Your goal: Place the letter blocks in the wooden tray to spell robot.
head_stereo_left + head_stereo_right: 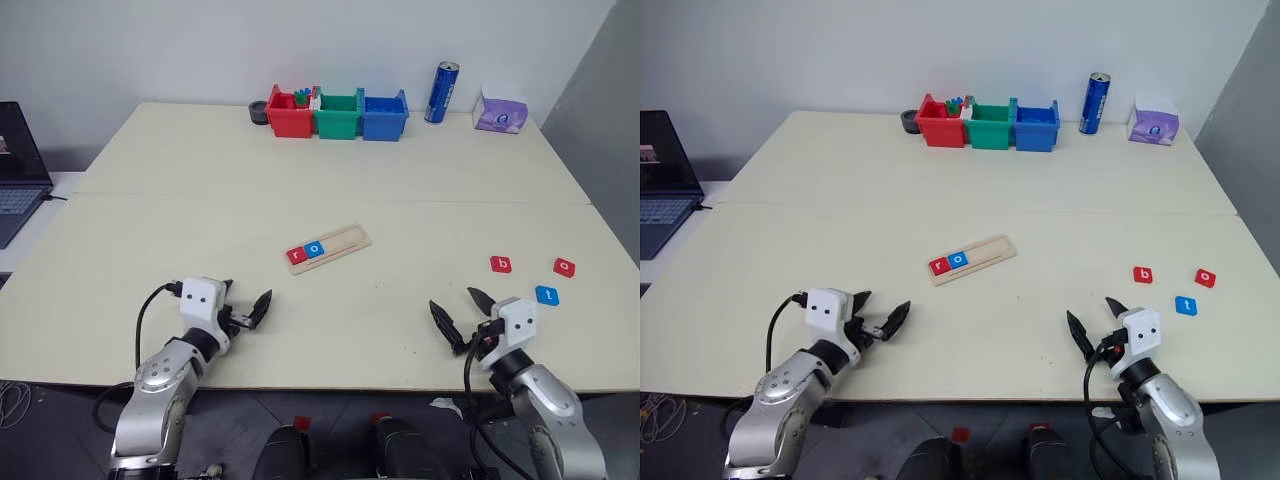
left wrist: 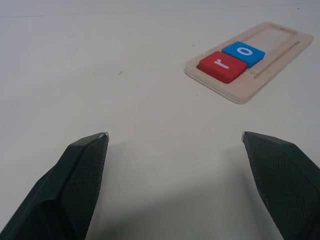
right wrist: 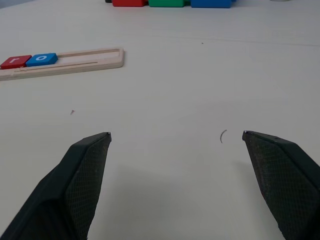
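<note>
Two grippers sit at the bottom of your frame, left gripper (image 1: pixel 246 312) and right gripper (image 1: pixel 459 317), both spread wide and empty. Just up-right of the right one lie the loose blocks: blue t (image 1: pixel 546 295), red b (image 1: pixel 501 264), red o (image 1: pixel 565 267). Farther, at centre, the wooden tray (image 1: pixel 350 240) slants up-right, with r (image 1: pixel 296 255) and o (image 1: pixel 315 249) seated at its lower-left end.

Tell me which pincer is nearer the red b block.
Right. The right pincer hovers open just short of the red b block; the left pincer sits across the table, down-left of the wooden tray.
</note>
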